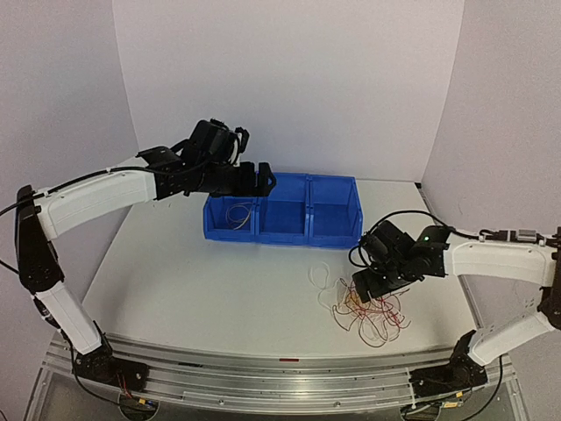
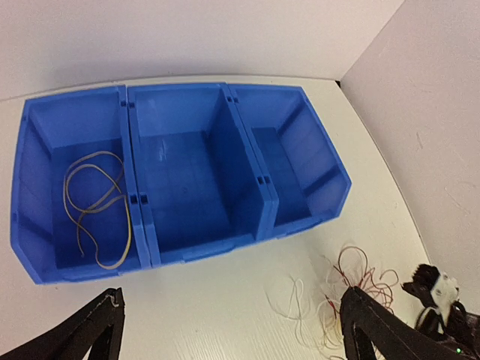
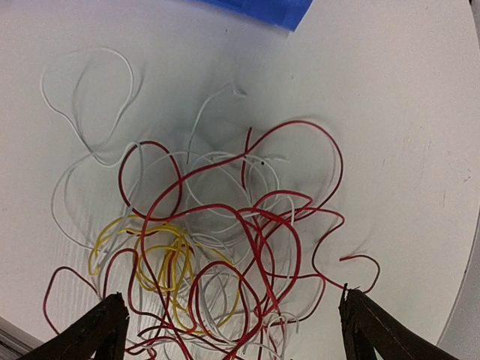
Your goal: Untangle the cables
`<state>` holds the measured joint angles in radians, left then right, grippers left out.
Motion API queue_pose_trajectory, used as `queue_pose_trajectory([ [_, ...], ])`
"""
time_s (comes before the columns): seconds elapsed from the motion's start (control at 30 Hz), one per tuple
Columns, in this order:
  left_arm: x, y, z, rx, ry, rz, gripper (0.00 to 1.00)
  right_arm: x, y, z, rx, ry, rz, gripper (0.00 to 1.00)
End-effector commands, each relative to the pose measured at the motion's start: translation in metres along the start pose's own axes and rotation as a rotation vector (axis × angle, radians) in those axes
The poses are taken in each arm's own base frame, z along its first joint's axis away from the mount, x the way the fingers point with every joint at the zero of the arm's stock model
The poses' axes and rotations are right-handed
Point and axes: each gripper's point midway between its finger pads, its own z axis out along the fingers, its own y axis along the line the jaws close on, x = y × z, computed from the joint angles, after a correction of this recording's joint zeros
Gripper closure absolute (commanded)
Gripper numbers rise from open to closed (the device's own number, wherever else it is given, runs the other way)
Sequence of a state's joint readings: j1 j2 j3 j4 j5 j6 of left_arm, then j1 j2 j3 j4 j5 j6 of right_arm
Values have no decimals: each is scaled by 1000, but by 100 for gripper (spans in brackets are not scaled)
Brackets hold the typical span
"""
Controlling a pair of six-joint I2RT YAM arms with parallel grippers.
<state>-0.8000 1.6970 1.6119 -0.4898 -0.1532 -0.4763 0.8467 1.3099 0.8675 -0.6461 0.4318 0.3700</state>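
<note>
Fingers (image 2: pixel 94 330) of L gripper (image 2: pixel 232 296) are spread wide w/ nothing btwn them. It hangs high over the table (image 1: pixel 193 272), looking down. Ahead of and below those tips sits the blue three-compartment bin (image 2: pixel 180 85). One yellow-tan cable (image 2: pixel 97 204) lies looped on the floor of the compartment off the L fingertip's side. The mid and R compartments look empty.

Further R, past the bin's front corner, the tangle of cables (image 3: pixel 217 247) lies on the table. It is a heap of red, white and yellow strands, knotted over each other. R gripper (image 3: pixel 232 300) hovers right over it, jaws also wide apart and holding nothing. The heap fills the gap btwn the tips and spills beyond both. A yellow cable (image 3: pixel 150 247) is bunched nearer the L tip, red loops run out past the R tip, and a loose white loop (image 3: pixel 45 90) sits fwd of the L tip, apart from the thick of it.

Judgement: sorting is early, approx one strand binned and the rest to do. Step in hand looks like R arm lining up a pick. Next move needs a drop onto a single outer strand, a firm pinch on that one only, then a slow lift so the others slide off.
</note>
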Motion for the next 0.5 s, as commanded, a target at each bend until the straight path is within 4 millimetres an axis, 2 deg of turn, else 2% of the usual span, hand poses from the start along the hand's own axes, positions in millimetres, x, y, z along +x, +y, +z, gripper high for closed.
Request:
queue_pose_trajectory([
  [0.0,48,-8,7,32,49,-51,0,21,9,25,20,137,30,5],
  [0.13,99,-28,22,77,165,-45,0,29,18,43,26,207,3,6],
  [0.3,142,-38,47,125,267,-81,0,33,21,56,26,213,2,13],
  [0.37,158,-50,57,195,310,-105,1,35,28,61,-16,201,9,19],
  [0.47,176,-59,72,240,358,-119,1,36,42,61,-102,202,17,39],
])
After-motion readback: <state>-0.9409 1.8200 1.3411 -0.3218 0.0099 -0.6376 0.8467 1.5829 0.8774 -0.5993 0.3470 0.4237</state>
